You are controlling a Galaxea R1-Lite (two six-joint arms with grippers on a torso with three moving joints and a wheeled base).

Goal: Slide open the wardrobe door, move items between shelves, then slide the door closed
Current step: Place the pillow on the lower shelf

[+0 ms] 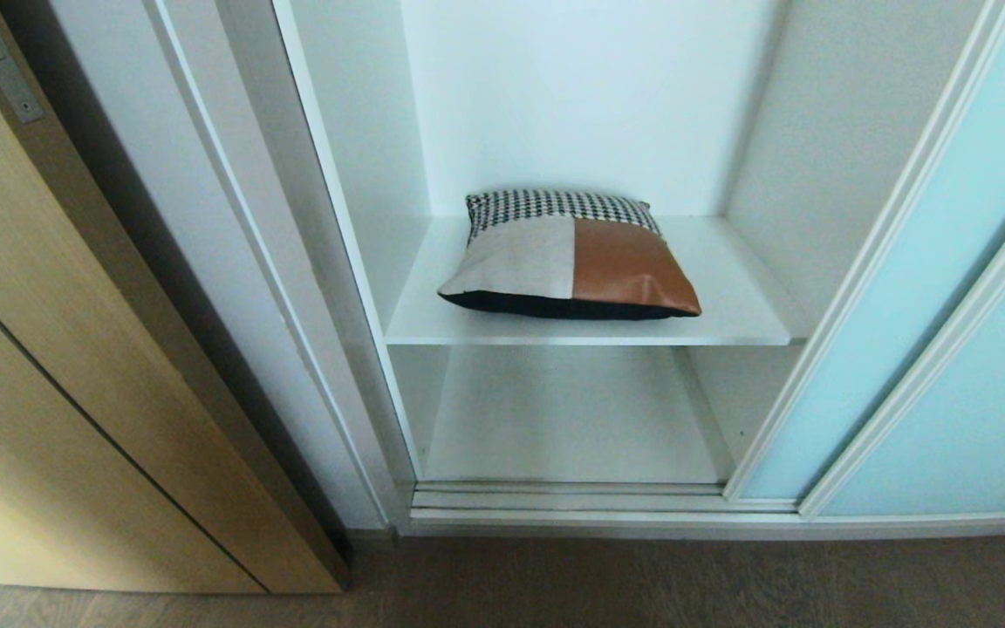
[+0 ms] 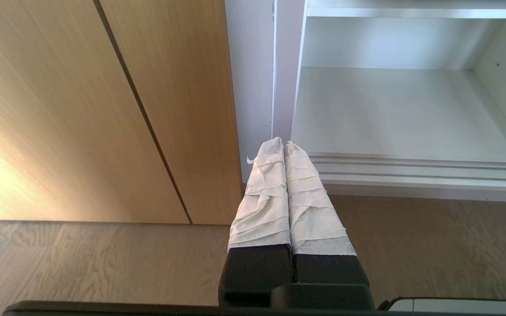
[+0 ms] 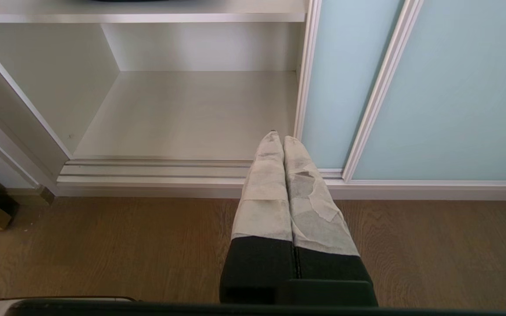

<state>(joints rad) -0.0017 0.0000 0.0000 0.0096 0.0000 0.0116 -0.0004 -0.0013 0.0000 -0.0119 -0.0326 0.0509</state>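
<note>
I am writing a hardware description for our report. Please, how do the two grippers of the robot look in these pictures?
The left gripper and the right gripper look alike. Each has two long, tapering fingers wrapped in whitish, wrinkled tape or cloth, set on a blocky black base. The wrapping on the right one looks greyer and partly torn. No cables or markings show. A dark edge with a pale part runs under each base.

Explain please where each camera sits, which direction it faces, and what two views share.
Head view: high, facing forward and down at the cushion on the upper shelf; no robot body shows.
Left wrist view: low, facing the wardrobe bottom; shut left hand shows.
Right wrist view: low, facing the sliding wardrobe door; shut right hand shows.
Shared: both wrist views show the wardrobe bottom.
</note>
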